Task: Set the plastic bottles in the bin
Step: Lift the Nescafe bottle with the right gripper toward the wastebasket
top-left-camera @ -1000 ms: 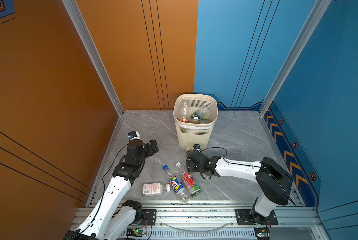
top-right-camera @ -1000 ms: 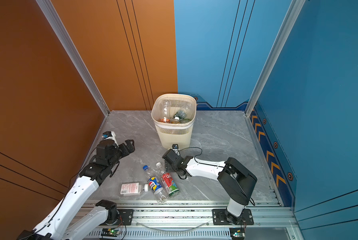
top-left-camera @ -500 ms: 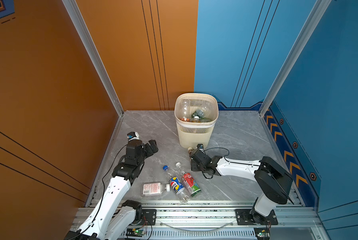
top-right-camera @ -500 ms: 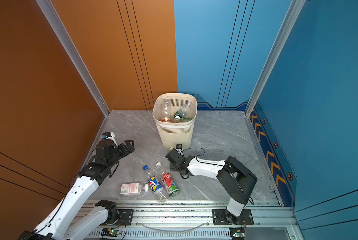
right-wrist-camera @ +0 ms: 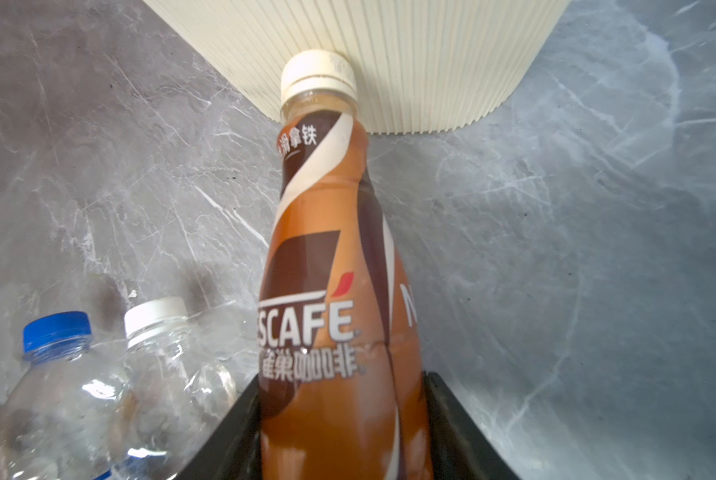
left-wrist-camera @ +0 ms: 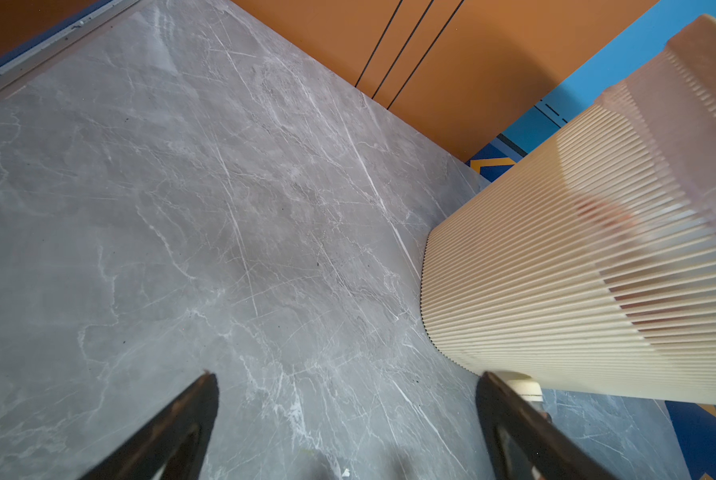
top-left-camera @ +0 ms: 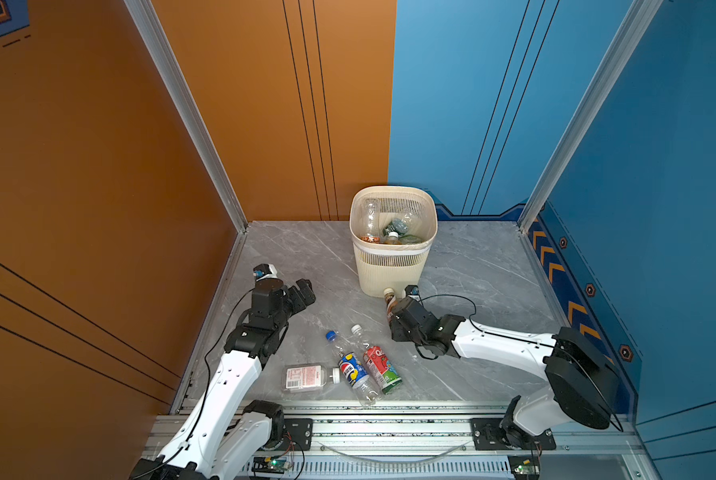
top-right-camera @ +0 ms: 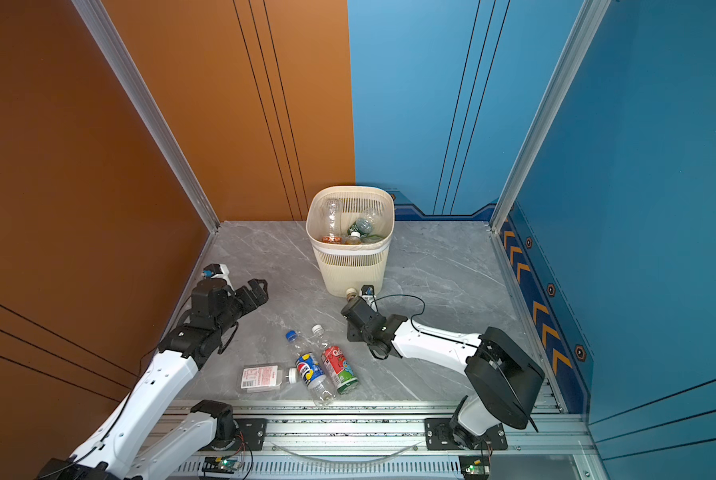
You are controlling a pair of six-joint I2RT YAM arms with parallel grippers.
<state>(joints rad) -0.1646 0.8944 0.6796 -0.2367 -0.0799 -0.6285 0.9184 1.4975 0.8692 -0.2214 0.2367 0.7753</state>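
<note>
The cream ribbed bin (top-left-camera: 391, 266) (top-right-camera: 350, 270) stands at the back middle of the grey floor, with several plastic bottles (top-left-camera: 393, 232) inside. My right gripper (right-wrist-camera: 341, 386) (top-left-camera: 402, 316) is shut on a brown Nescafé bottle (right-wrist-camera: 331, 270), whose cream cap (top-left-camera: 388, 292) touches the bin's base (right-wrist-camera: 389, 62). Three bottles lie near the front: a blue-capped one (top-left-camera: 350, 365) (right-wrist-camera: 57, 374), a white-capped one with a red and green label (top-left-camera: 379, 363) (right-wrist-camera: 169, 353), and a flat clear one (top-left-camera: 306, 377). My left gripper (left-wrist-camera: 348, 382) (top-left-camera: 302, 293) hangs open and empty, left of the bin (left-wrist-camera: 555, 270).
Orange wall panels close the left and back, blue ones the right and back. A metal rail (top-left-camera: 389, 424) with both arm bases runs along the front edge. A black cable (top-left-camera: 451, 299) loops over the floor behind my right wrist.
My right gripper's jaws have shut on the brown bottle at the foot of the bin. The left arm and the three lying bottles have not moved.
</note>
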